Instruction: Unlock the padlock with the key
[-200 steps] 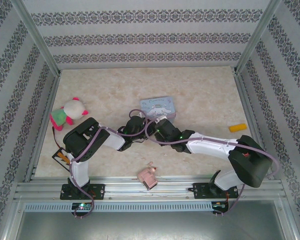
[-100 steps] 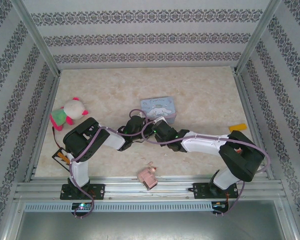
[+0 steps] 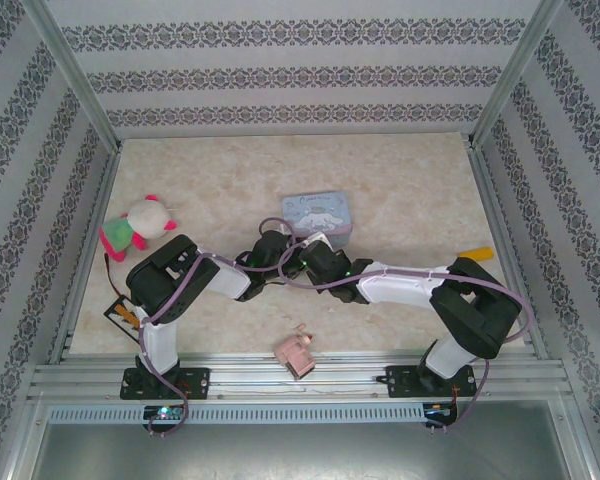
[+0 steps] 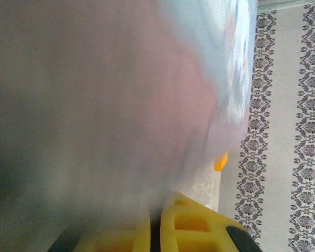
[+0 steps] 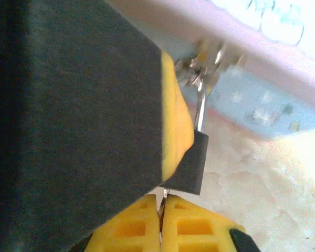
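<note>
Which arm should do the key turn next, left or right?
Right, likely: the right gripper is shut on a thin metal blade, apparently the key, just under the padlock; the left gripper seems to hold it.

We see a beige, marbled table (image 3: 410, 180) reaching from the upper third of the frame down to its lower third. At the left of the frame a plush toy (image 3: 138, 224) in pink, white and green lies on it. Near the middle sits a pale blue tin (image 3: 318, 213) with a cartoon figure on its lid. Toward the right edge lies a small orange-yellow piece (image 3: 476, 255). At lower centre, close to the table's near edge, rests a pink blocky object (image 3: 296, 352). At lower left we make out a dark flat thing with orange marks (image 3: 120, 313).
</note>
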